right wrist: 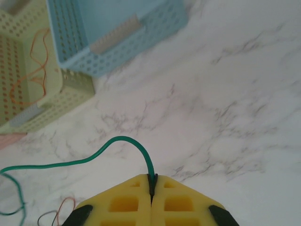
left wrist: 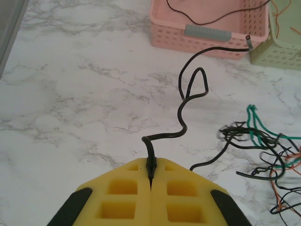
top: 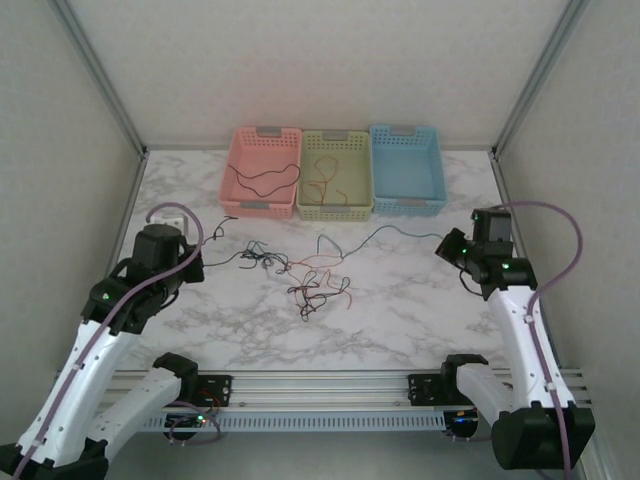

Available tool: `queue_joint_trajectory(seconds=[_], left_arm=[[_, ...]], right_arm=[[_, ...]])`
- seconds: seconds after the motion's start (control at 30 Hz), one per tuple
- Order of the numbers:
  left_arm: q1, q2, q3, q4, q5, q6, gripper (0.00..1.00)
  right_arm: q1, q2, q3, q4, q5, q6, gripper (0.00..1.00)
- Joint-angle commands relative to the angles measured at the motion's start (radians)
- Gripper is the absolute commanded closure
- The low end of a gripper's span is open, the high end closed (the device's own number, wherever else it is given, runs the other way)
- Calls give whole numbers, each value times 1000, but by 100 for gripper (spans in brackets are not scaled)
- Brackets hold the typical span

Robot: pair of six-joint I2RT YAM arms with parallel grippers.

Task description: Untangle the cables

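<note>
The left pincer (left wrist: 151, 176) is closed on a black cable (left wrist: 181, 113). One curly end of it runs towards the pink basket (left wrist: 207, 40) at the far edge of the bench (top: 420, 310), and the other part trails right into the tangle (top: 315, 285) at mid-bench. That knot of thin black, red-orange and teal wires lies between both arms, about as near to one as the other. From the knot a teal cable (right wrist: 94, 157) stretches right along the bench to the right pincer (right wrist: 152, 181), which is clamped on its end. The two gripped strands lie roughly left to right, so I judge that pulling them apart along that line would tease them out.
</note>
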Motion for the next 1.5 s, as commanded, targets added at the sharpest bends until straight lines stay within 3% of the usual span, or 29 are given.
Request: queue_joint_trajectory(seconds=[0.0, 0.23, 0.47, 0.53, 0.67, 0.73, 0.9, 1.1, 1.27, 1.47], left_arm=[[13, -28, -3, -10, -52, -13, 100], [24, -40, -1, -9, -82, -19, 100], [29, -61, -3, -12, -114, -22, 100], [32, -54, -3, -11, -105, -20, 100], [33, -43, -3, -11, -87, -17, 100], [33, -42, -4, -8, -81, -16, 100], [33, -35, -6, -5, -64, -14, 100], [33, -20, -7, -5, -46, -11, 100], [34, -24, -6, -6, -44, -9, 100], [34, -18, -7, -6, -38, -8, 100]], right_arm=[[-22, -12, 99, -85, 229, -41, 100], [-37, 44, 255, -111, 683, -142, 100], [-63, 124, 241, -68, 683, -89, 100], [-63, 142, 233, -57, 558, -65, 100], [-62, 137, 162, 28, 99, -19, 100], [-45, 165, 153, 20, -31, -23, 100], [6, 177, 163, -24, -200, -76, 100], [21, 92, 133, 113, -493, -20, 100], [27, 49, 183, 126, -504, 66, 100], [40, 60, 221, 239, -748, 177, 100]])
